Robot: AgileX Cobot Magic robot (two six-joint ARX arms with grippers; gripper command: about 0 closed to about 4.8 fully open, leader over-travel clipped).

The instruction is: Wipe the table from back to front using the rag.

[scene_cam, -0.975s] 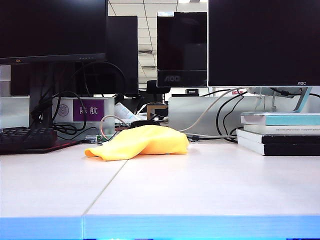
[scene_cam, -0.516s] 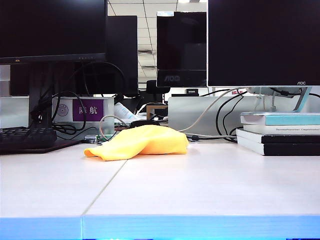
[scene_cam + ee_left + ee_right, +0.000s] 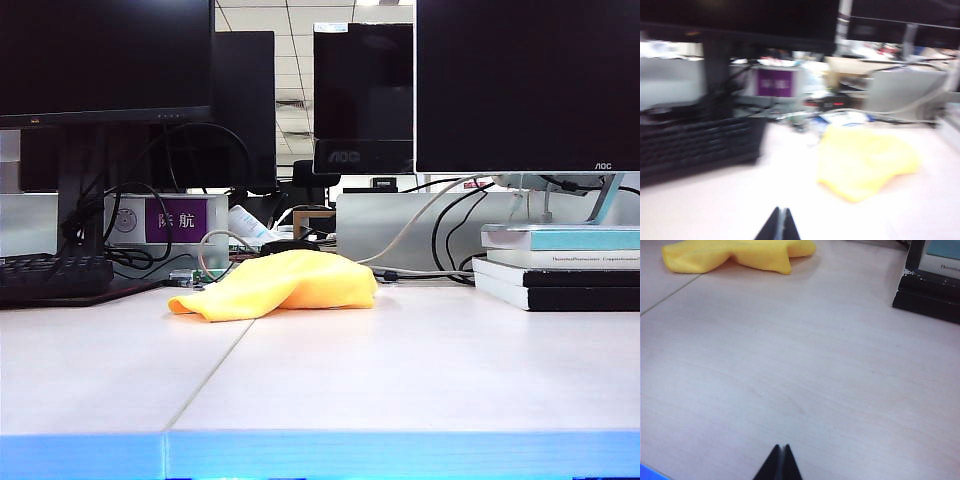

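the wiping has not begun, by the look of it: the rag (image 3: pixel 283 284) lies in a loose yellow heap toward the back of the counter (image 3: pixel 400 370), straddling the thin seam line (image 3: pixel 208 381), and neither arm is on it. the left claw (image 3: pixel 778 226) is clenched, its two tips pressed together with nothing between them, and it hangs over bare counter well short of the rag, pointing roughly toward it; that camera's picture is smeared. the right claw (image 3: pixel 778 464) is likewise clenched and empty, low over the near part of the counter, well apart from the rag and off toward the side where the books (image 3: pixel 560 265) are stacked. i'd judge this as the approach, before any grasp

next, one claw would have to spread its tips, reach out over the rag, come down on the raised fold and pinch it, then press it flat and drag it toward the light blue front edge (image 3: pixel 400 455)

the counter is smooth and off-white, bare between the rag and the front edge. behind the rag it gets crowded: loose cables (image 3: pixel 430 225), a purple-labelled box (image 3: pixel 176 222) and dark monitors (image 3: pixel 527 85), with a black keyboard (image 3: pixel 55 277) off to one side of the rag. a pull starting too far back could catch a cable
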